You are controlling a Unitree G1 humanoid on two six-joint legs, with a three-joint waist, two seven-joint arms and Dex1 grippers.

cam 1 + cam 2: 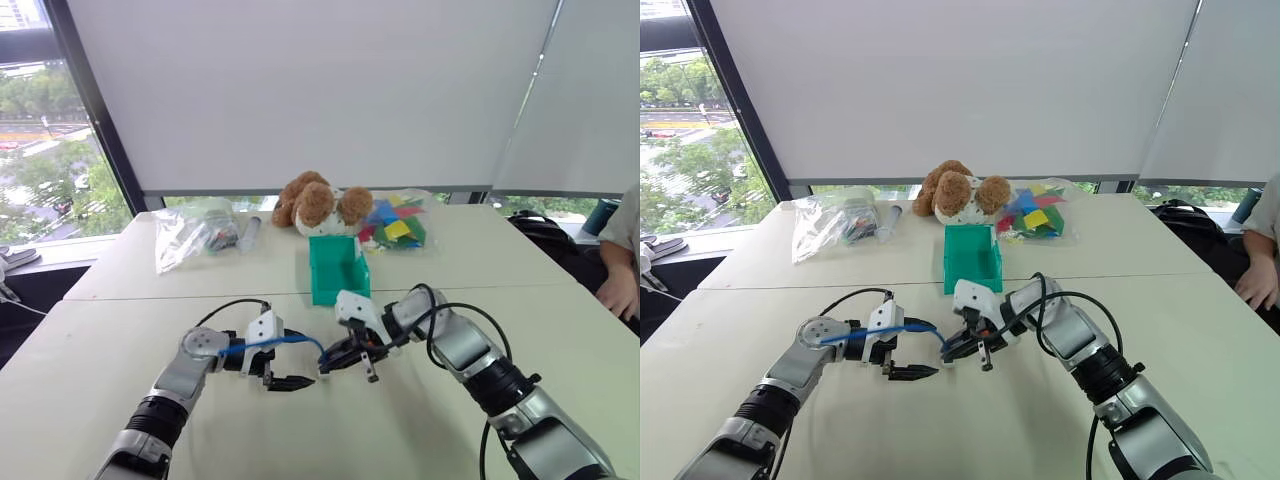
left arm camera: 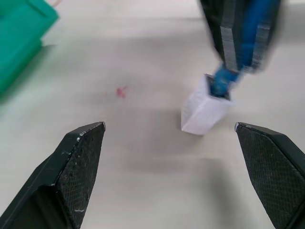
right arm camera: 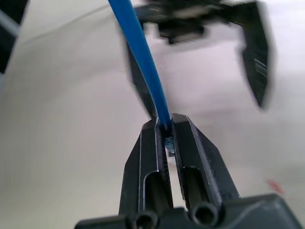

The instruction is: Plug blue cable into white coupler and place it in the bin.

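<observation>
The blue cable (image 1: 275, 342) arcs from my left wrist across to my right gripper (image 1: 330, 364), which is shut on the cable's plug end (image 3: 165, 128). That plug sits in the white coupler (image 2: 204, 110), which hangs just below the right fingers and close over the table. My left gripper (image 2: 169, 126) stands wide open a short way from the coupler, with nothing between its fingers (image 2: 81, 157). Just behind both grippers stands the teal bin (image 1: 330, 290).
At the back of the table are a brown plush toy (image 1: 318, 203), a bag of coloured blocks (image 1: 395, 222) and a clear plastic bag (image 1: 195, 232). A person's arm (image 1: 620, 285) shows at the right edge, with a dark bag (image 1: 545, 235) nearby.
</observation>
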